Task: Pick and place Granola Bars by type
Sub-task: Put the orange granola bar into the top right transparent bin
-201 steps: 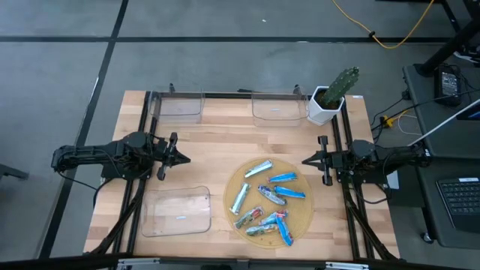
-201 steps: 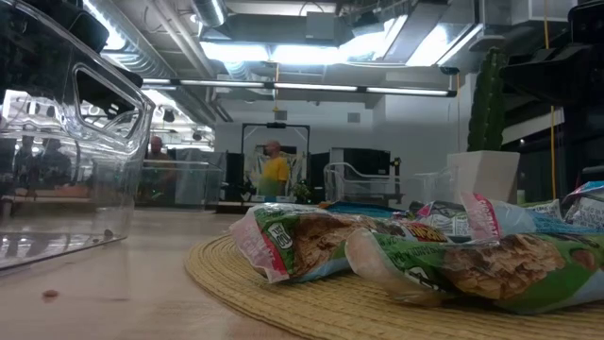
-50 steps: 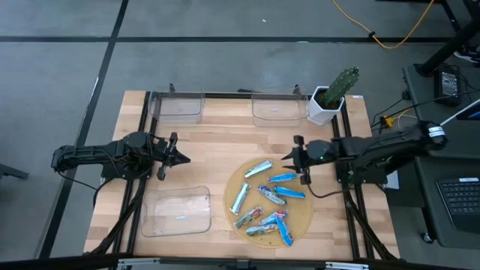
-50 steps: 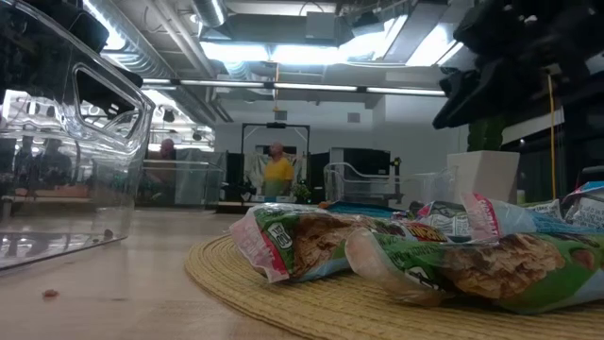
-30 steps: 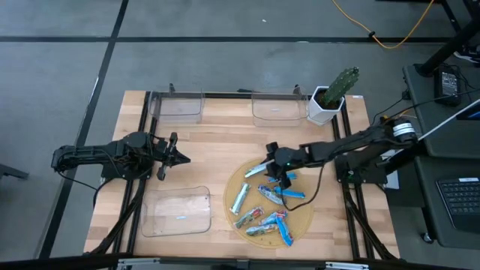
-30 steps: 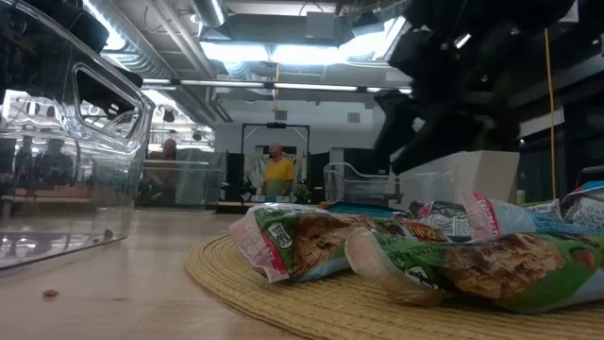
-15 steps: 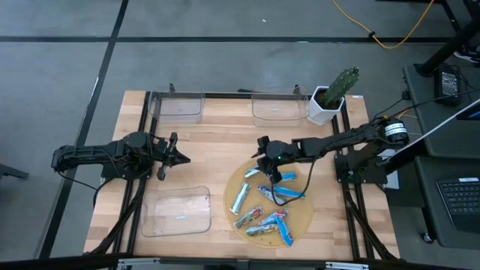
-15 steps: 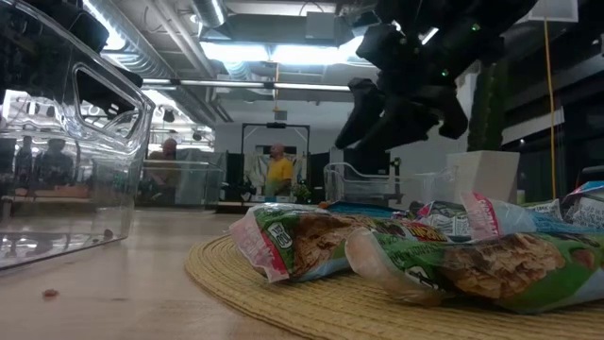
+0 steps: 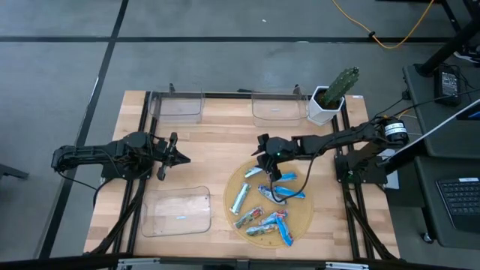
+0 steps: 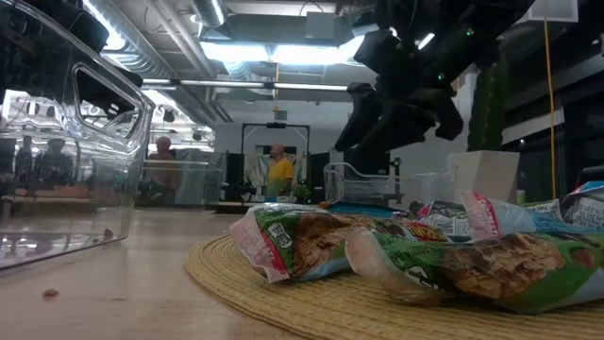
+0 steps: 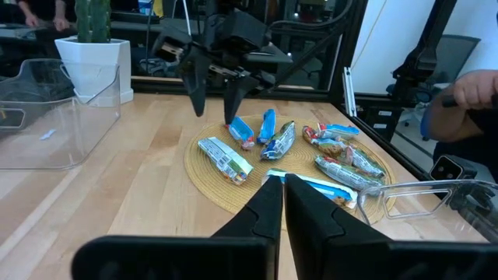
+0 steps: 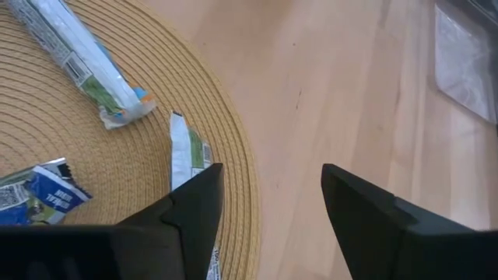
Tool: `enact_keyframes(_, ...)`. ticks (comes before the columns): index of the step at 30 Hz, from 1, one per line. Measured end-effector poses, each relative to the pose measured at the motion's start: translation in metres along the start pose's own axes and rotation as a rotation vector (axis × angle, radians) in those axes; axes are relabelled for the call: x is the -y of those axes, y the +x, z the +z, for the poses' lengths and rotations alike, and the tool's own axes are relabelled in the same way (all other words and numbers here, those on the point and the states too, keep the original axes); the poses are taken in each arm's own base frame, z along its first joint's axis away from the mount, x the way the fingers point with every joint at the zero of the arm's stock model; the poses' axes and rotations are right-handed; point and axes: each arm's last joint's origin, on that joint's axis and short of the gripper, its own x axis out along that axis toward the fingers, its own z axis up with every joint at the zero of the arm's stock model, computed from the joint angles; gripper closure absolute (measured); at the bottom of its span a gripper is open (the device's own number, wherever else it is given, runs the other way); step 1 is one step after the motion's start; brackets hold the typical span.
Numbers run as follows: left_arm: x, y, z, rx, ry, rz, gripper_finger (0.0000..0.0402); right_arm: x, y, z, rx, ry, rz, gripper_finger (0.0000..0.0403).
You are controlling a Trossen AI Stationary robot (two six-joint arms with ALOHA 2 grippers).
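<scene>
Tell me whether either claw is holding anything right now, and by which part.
Nothing is held. The right claw hangs open above the woven mat's far edge, over a bar. The left claw is shut on nothing.

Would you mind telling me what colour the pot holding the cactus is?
The many-sided cactus pot is white, clearest in the left wrist view.

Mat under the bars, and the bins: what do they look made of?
The mat looks like woven straw or a similar fibre, matte tan: concentric coiled ridges show in the right wrist view. The bins look like clear hard plastic, glossy: the wooden table shows through them and their rims catch highlights.
</scene>
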Motion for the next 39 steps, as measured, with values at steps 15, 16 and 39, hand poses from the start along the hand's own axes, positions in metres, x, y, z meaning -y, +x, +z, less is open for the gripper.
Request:
enact_keyframes(15,0.0,0.0,0.0,0.0,0.0,0.0,0.0389,-0.001,0.0,-0.001,-0.011,0.002,0.008,0.0182)
enact_keyframes(16,0.0,0.0,0.0,0.0,0.0,0.0,0.0389,-0.001,0.0,-0.001,-0.012,0.002,0.008,0.0182)
enact_keyframes(39,0.0,0.0,0.0,0.0,0.0,0.0,0.039,-0.007,-0.001,-0.012,-0.129,0.101,0.065,0.0182)
